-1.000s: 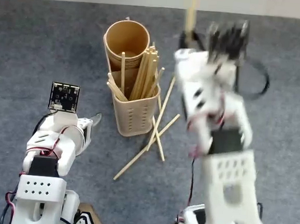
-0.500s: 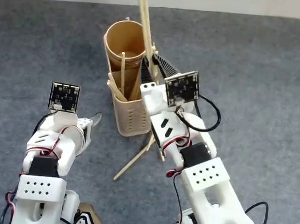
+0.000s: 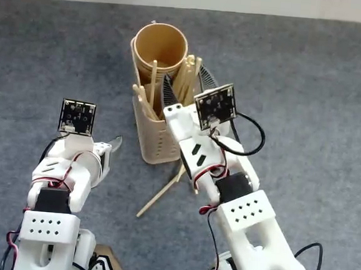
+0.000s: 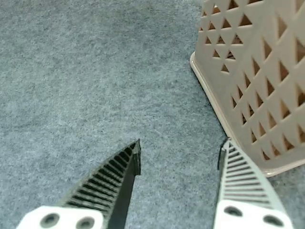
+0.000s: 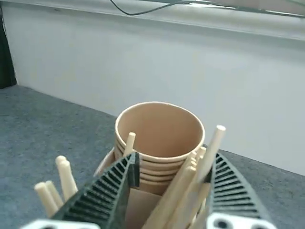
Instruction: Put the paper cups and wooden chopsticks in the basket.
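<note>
High view first: the basket (image 3: 161, 140) stands upright on the grey surface (image 3: 334, 91), around the middle and closer to the far edge. A stack of paper cups (image 3: 160, 46) sits in the basket's far end. A bunch of chopsticks (image 3: 183, 79) stands in the rest of it, with the tips poking up past the rim. A few loose chopsticks (image 3: 160, 196) lie flat on the surface against the basket's near side, crossing each other and partly tucked under the right arm.

The right hand (image 5: 174, 162) hangs right over the basket with its jaws spread wide, so it's released and not gripping anything. From its wrist view the cups sit between the two fingers (image 5: 114, 186). The standing chopsticks come up in the gap too, and one leans close along the inside of one finger. I honestly can't tell if it's actually touching.

The left hand (image 4: 181, 143) is down low over bare surface just beside the basket's bottom edge. Its jaws are also wide apart with nothing between them. The lighter finger lines up with the basket's base, but I can't say whether it makes contact.
</note>
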Controlling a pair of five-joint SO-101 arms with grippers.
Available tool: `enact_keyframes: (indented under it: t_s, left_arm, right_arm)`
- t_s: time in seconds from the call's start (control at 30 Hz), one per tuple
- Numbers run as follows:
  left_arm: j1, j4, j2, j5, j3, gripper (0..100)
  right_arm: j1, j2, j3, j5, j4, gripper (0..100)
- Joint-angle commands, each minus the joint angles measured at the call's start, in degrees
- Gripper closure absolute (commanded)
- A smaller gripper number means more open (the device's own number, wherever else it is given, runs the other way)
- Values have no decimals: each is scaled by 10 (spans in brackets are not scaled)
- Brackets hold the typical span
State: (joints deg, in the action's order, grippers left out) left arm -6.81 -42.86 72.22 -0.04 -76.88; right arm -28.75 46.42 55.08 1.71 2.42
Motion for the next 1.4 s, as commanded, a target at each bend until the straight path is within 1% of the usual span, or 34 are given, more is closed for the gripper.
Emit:
enact_keyframes:
  t_s: [0.0, 0.13, 0.27, 0.43, 0.5, 0.57, 0.67, 0.73, 0.83, 0.97, 1.07, 1.17, 1.23, 1.3, 1.37]
  left_arm:
    - [5, 11, 8, 4, 4, 737]
    - [5, 11, 8, 4, 4, 737]
    - [5, 11, 8, 4, 4, 737]
    - [5, 11, 10, 4, 4, 737]
    - [5, 11, 10, 4, 4, 737]
    - [5, 11, 10, 4, 4, 737]
    - [5, 11, 10, 4, 4, 737]
    - [5, 11, 10, 4, 4, 737]
    - [5, 11, 10, 4, 4, 737]
    - [5, 11, 10, 4, 4, 737]
    - [5, 11, 10, 4, 4, 737]
    - [5, 11, 10, 4, 4, 737]
    - [5, 11, 10, 4, 4, 737]
    - [5, 11, 10, 4, 4, 737]
    - [5, 11, 10, 4, 4, 737]
  right_arm:
    - [-4, 65, -30, -2, 73, 779]
    - [-19, 160, -99, -2, 187, 779]
    - [-24, 204, -204, -4, 342, 779]
    - [-24, 147, -313, -4, 582, 779]
    - [-24, 109, -305, -4, 663, 779]
    - [-24, 76, -273, -5, 700, 779]
    - [-24, 39, -194, -19, 689, 779]
    - [-25, 25, -133, -38, 651, 779]
    - [-25, 7, -55, -45, 575, 779]
    - [-25, -13, 13, -72, 486, 843]
    - [-27, -25, 39, -117, 431, 875]
    - [-28, -33, 61, -191, 382, 850]
    - [-28, -38, 76, -233, 356, 810]
    - [-27, -42, 88, -258, 331, 759]
    - [-28, -49, 102, -264, 313, 715]
